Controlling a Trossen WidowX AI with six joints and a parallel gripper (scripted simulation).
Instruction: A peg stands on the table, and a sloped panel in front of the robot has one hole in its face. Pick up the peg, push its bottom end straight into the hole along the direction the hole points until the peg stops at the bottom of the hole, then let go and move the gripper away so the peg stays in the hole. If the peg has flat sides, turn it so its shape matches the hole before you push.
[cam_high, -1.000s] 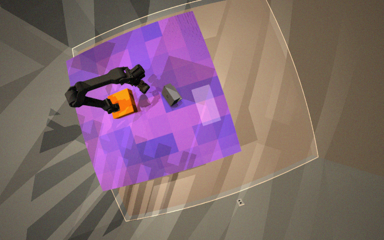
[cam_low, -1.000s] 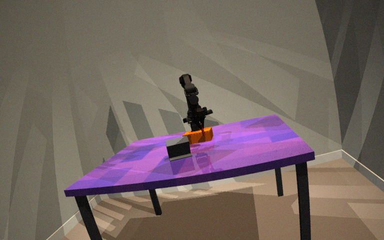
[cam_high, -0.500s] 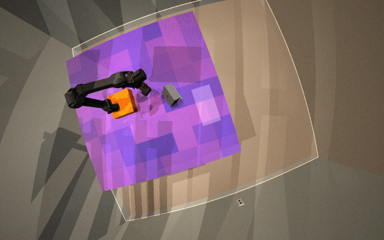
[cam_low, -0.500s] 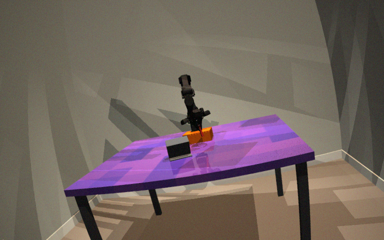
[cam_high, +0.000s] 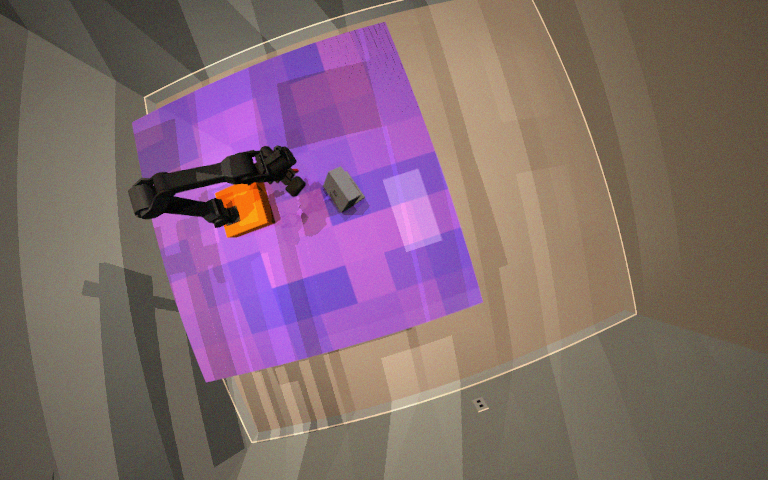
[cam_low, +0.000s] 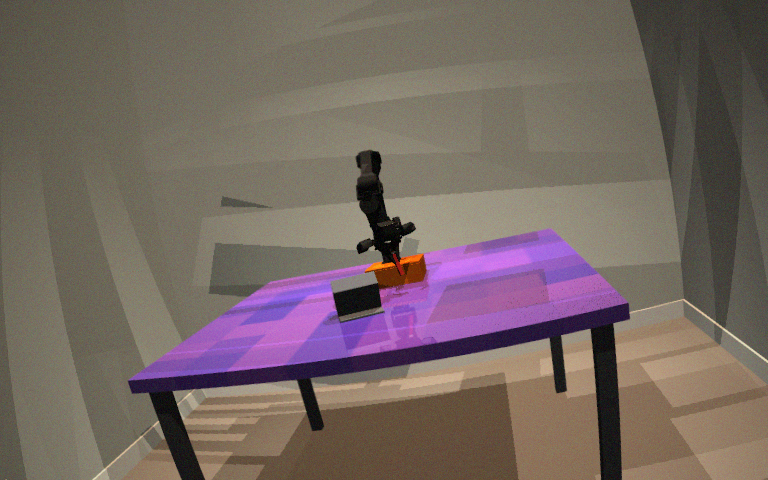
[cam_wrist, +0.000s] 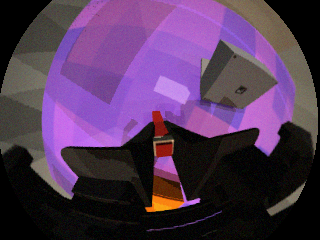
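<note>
Here the tool (cam_wrist: 162, 154) grips the red peg (cam_wrist: 160, 135) near the seemingly unlabelled grey panel (cam_wrist: 235, 79).

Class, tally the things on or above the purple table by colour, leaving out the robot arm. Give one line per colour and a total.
Red: 1, the peg held in the hand
Grey: 1, the sloped panel
Orange: 1, the block
Total: 3
</note>
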